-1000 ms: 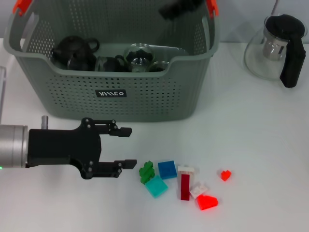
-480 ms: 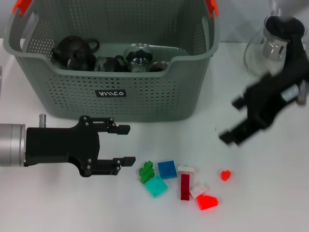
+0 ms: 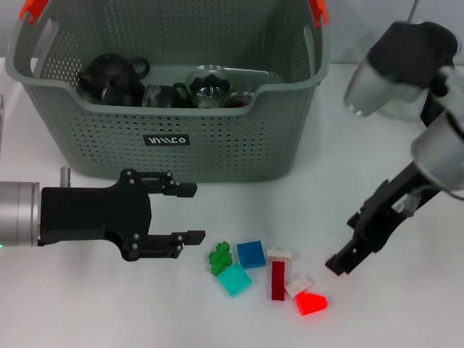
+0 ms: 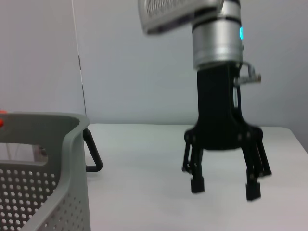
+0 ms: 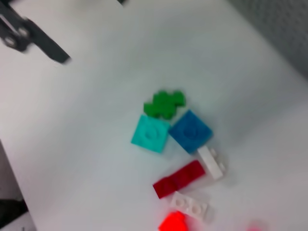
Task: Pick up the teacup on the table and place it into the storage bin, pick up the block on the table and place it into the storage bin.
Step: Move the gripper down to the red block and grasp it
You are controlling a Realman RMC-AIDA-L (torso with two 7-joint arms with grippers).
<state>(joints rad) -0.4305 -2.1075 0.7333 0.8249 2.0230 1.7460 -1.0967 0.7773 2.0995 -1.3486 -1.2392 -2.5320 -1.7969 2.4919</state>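
My right tool (image 3: pixel 346 255) hangs low over the white worktop (image 3: pixel 406 304), fingers spread and gripping nothing, its tips just beside the loose cluster of small blocks in front of the storage bin (image 3: pixel 174 87). My left tool (image 3: pixel 190 214) hovers on the other side of that cluster, also near the bin's front wall, likewise spread and holding nothing. Inside the bin I see dark tea ware and a glass piece, so I judge the teacup part done and a block next. The blocks nearest my right tool are the bright red wedge (image 3: pixel 311 303), the small white plate (image 3: pixel 299 285) touching it, and the dark red bar (image 3: pixel 278 280) with a white brick (image 3: pixel 281 254) at its end; farther from me lie the blue square (image 3: pixel 251 254), the teal square (image 3: pixel 234 279) and the green piece (image 3: pixel 220 257). A small red bit I cannot now make out in the head view. These look like hard, light, smooth plastic: stiff, unbreakable, but apt to skid or flip if pinched off-centre. I would close across two flat parallel sides, low down, choosing one that stands a little apart so that the neighbours are not dragged along.
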